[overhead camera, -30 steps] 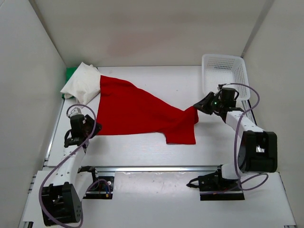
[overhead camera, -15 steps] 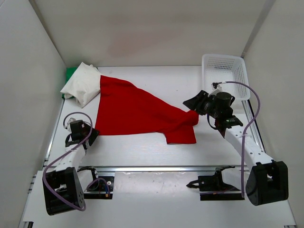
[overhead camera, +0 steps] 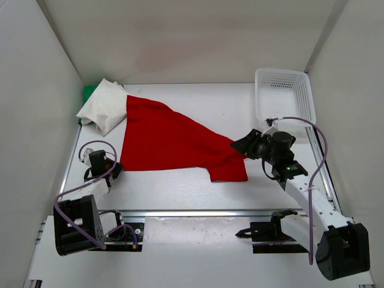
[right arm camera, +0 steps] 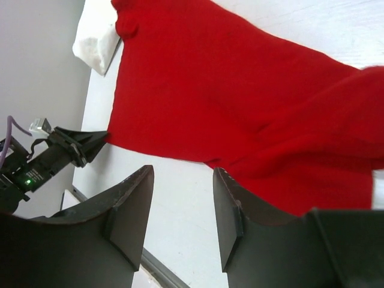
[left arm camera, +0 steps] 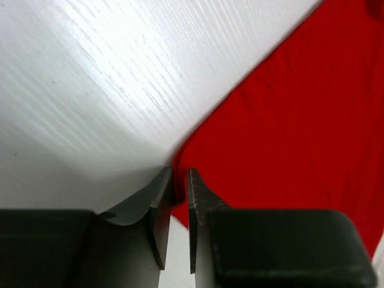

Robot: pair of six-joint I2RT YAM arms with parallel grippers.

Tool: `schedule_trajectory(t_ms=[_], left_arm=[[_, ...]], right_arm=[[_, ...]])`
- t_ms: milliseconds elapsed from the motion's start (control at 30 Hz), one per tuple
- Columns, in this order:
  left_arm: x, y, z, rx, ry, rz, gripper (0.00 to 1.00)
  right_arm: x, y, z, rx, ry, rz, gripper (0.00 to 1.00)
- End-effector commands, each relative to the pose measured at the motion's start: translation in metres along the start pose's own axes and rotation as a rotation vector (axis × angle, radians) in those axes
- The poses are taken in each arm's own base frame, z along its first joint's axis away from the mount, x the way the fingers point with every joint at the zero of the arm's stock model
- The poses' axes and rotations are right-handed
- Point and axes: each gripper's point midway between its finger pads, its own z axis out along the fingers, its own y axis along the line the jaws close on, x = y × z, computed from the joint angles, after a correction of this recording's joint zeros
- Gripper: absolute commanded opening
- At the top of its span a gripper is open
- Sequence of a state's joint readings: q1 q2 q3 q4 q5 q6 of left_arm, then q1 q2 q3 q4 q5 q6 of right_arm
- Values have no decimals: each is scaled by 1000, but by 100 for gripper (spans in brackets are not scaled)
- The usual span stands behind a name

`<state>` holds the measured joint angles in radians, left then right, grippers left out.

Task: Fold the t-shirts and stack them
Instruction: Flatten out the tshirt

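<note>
Cloth of the green t-shirt (overhead camera: 89, 93) shows only as a sliver at the far left corner of the surface (overhead camera: 198, 192). The rest is hidden under the white t-shirt (overhead camera: 102, 109), which lies bunched on top of it; how either is folded cannot be made out. At the front left, the left tool (overhead camera: 115, 171) sits low at the near left corner of the red t-shirt (overhead camera: 171, 141). Its wrist view shows the fingers (left arm camera: 195, 216) almost together, with the red edge in the thin slit between them; whether they pinch the cloth I cannot tell. The red t-shirt spreads across the middle, touching the white one at its far left and narrowing to a rumpled tail on the right. The right tool (overhead camera: 241, 146) hangs at that tail with jaws wide apart, holding nothing. A white mesh basket (overhead camera: 282, 90) stands at the far right, apart from the shirts.
</note>
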<state>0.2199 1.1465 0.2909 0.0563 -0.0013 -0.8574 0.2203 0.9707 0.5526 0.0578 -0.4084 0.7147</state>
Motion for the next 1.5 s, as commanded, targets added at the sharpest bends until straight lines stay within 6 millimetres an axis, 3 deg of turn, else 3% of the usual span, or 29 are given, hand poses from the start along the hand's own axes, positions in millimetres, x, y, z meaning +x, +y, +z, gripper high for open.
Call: schedule_trajectory(t_ms=[0,100,167,233,333,433,467,567,700,900,1133,1233,1400,1467], left_arm=[[-4,-11,5,23,-9,2,25],[-10,-17,4,43,-27,-3,7],[-15,-22,0,61,-44,1,0],[-24,-39,-9,115,-87,15,0],[-38,-77,-25,216,-156,62,0],[-35,-110,-47,304,-183,122,0],[-34,-112,-49,320,-189,122,0],[-20,-116,-60,370,-166,163,0],[-3,-104,-60,319,-148,231,0],[13,-99,-65,292,-134,299,0],[25,-129,-81,484,-109,329,4],[31,-126,-80,502,-91,330,5],[12,-97,-70,310,-164,271,0],[13,-104,-74,346,-159,289,0]], right_arm=[[-2,-4,-11,4,-39,-10,42],[10,-21,-21,65,-35,-1,42],[32,-41,-29,151,4,7,44],[46,-70,-38,283,5,15,44],[58,-99,-55,416,26,29,45],[72,-121,-70,520,71,64,44],[79,-128,-74,555,89,80,44],[91,-131,-77,620,128,74,42],[105,-141,-77,684,197,76,42],[100,-149,-68,640,193,124,40],[109,-142,-48,568,238,143,39],[114,-142,-44,571,254,146,37],[120,-148,-44,566,252,159,35],[124,-150,-43,568,260,154,33]])
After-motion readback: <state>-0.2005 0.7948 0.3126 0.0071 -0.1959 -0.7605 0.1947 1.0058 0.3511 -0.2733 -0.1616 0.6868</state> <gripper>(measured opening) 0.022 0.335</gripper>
